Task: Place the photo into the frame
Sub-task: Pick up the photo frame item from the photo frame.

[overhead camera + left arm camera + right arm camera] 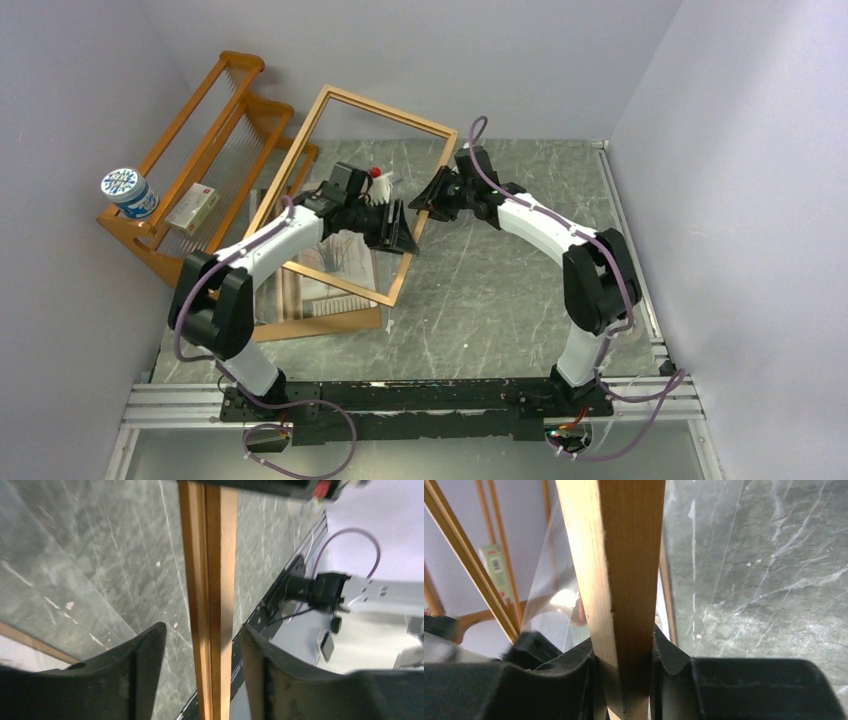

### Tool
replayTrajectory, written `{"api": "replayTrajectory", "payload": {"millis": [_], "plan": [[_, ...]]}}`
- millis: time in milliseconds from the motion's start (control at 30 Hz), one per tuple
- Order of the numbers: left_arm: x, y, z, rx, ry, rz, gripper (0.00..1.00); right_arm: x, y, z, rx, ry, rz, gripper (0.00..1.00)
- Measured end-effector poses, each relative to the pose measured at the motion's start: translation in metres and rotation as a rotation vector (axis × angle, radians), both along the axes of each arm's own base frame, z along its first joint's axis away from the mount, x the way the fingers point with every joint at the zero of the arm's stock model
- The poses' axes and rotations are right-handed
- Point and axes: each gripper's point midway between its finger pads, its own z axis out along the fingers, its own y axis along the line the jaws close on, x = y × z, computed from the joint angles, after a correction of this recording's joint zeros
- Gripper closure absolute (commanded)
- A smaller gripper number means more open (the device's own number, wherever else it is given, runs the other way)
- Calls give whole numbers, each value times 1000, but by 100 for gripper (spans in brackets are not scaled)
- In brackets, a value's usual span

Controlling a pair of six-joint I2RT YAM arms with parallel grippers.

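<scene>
Frame [390, 108], thin orange-brown wood, tilted over the left of the desk [480, 300]. Right gripper [624, 655] pinches its right rail. Left gripper [202, 640] straddles the same rail nearer, fingers spread clear of the wood. Photo [335, 262] lies flat beneath, on a brown board [320, 325].

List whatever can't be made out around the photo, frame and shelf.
- The photo: top view, image mostly hidden under the left arm and the raised frame.
- Box on the shelf rack: top view, label too small to read; right wrist view, blurred.
- Red-and-white object behind the left gripper: top view, partly hidden by the wrist, too small to identify.
</scene>
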Motion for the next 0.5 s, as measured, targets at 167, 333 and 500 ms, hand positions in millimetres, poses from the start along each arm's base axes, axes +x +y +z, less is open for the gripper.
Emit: {"api": "replayTrajectory", "payload": {"millis": [167,333,500], "plan": [[25,14,55,28,-178,78,12,-5,-6,23,67,-52,57,100],[41,22,120,37,-337,147,9,-12,2,40,141,-93,143,100],[58,43,167,100,-440,286,8,-23,8,48,179,-120,244,100]]}}
